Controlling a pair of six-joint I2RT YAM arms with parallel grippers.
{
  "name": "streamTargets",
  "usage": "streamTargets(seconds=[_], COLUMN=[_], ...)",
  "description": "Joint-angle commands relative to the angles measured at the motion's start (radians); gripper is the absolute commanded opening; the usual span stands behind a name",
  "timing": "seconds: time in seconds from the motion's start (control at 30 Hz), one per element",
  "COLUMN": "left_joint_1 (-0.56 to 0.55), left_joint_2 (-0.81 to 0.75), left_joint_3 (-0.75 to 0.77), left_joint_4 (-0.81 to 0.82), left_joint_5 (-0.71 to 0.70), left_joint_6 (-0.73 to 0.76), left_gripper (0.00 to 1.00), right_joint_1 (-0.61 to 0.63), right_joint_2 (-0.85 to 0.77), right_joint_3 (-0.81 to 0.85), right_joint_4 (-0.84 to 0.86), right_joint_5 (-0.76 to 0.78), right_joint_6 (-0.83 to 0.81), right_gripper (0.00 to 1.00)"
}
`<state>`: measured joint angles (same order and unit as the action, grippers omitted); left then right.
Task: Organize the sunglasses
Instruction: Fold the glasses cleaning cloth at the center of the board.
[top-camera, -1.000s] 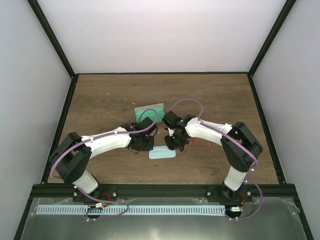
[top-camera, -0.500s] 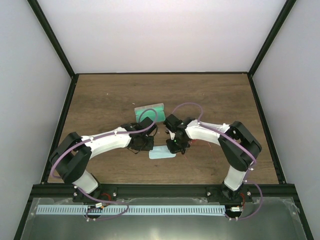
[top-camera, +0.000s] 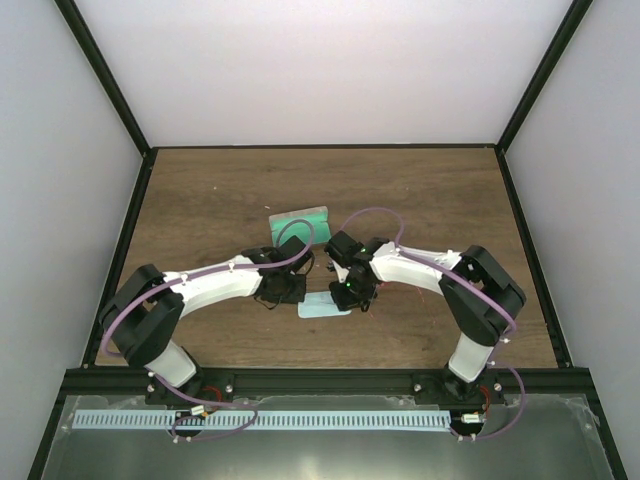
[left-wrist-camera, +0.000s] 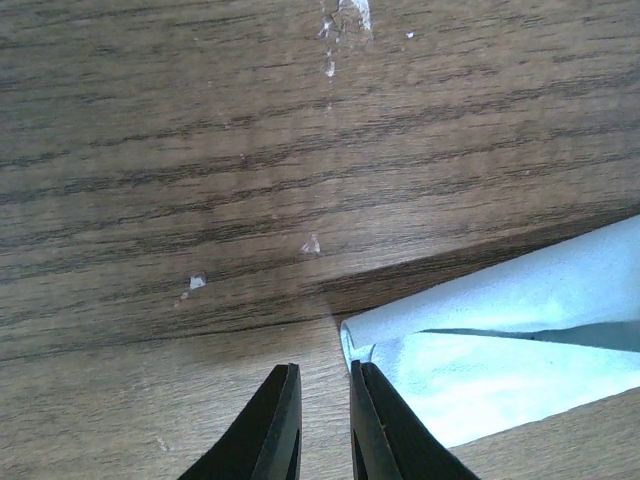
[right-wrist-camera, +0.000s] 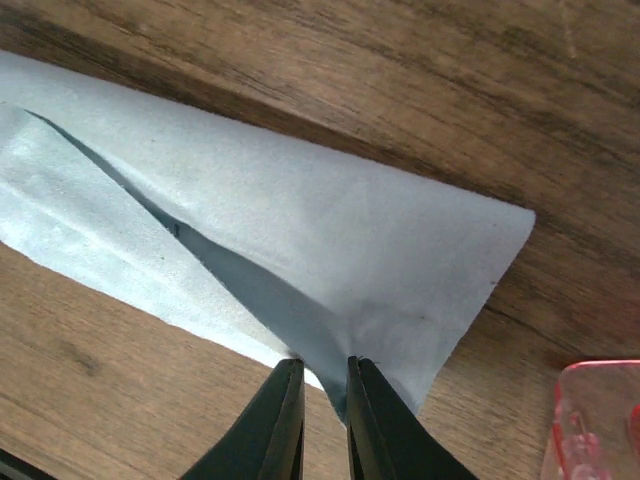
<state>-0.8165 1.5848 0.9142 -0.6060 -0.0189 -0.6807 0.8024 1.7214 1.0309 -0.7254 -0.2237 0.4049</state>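
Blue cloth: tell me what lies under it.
Only the wooden table shows around the blue cloth. Its folded layers cover whatever may lie beneath, so that cannot be seen.

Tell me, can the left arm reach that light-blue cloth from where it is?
Probably yes: the left gripper is right beside a corner of the light-blue cloth, with only wooden table between. Its jaws look nearly shut, so they'd likely need to open first.

Of the sunglasses (right-wrist-camera: 598, 420), only a blurred pinkish corner shows, cut off at the right wrist view's edge; from above their thin red temples show below the right arm (top-camera: 420, 265). The cloth (left-wrist-camera: 500, 350) runs off both wrist views. The case (top-camera: 300, 222) has its near edge behind the left arm (top-camera: 220, 285). The left gripper (left-wrist-camera: 325, 368) does not pinch the cloth corner.
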Motion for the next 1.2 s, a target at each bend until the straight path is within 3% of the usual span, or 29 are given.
streamTargets(seconds=[0.0,0.33,0.67,0.87,0.9,1.0,1.17], left_joint_1=[0.006,0.005,0.02,0.019,0.019,0.018,0.018], left_joint_2=[-0.015,-0.018,-0.112,-0.063,-0.05,-0.022,-0.02], left_joint_3=[-0.012,-0.018,0.025,0.062,0.064,0.055,0.022], left_joint_4=[0.012,0.008,-0.005,0.016,0.016,0.005,0.003], left_joint_5=[-0.007,-0.018,-0.128,-0.08,-0.069,-0.042,-0.029], left_joint_6=[-0.003,-0.006,-0.051,-0.035,-0.039,-0.056,-0.081], left_gripper=[0.14,0.14,0.13,0.13,0.14,0.2,0.33], right_joint_1=[0.011,0.017,0.017,0.014,0.01,-0.018,-0.055], right_joint_2=[-0.037,-0.049,-0.04,-0.075,-0.08,-0.086,-0.057], right_joint_3=[0.008,-0.002,-0.023,0.016,0.026,0.044,0.041], right_joint_4=[-0.012,-0.026,-0.022,-0.044,-0.051,-0.059,-0.033], right_joint_5=[-0.033,-0.071,-0.073,0.017,0.041,0.076,0.073], right_joint_6=[-0.006,-0.037,-0.052,-0.019,-0.005,0.032,0.054], right_gripper=[0.13,0.16,0.18,0.18,0.22,0.34,0.38])
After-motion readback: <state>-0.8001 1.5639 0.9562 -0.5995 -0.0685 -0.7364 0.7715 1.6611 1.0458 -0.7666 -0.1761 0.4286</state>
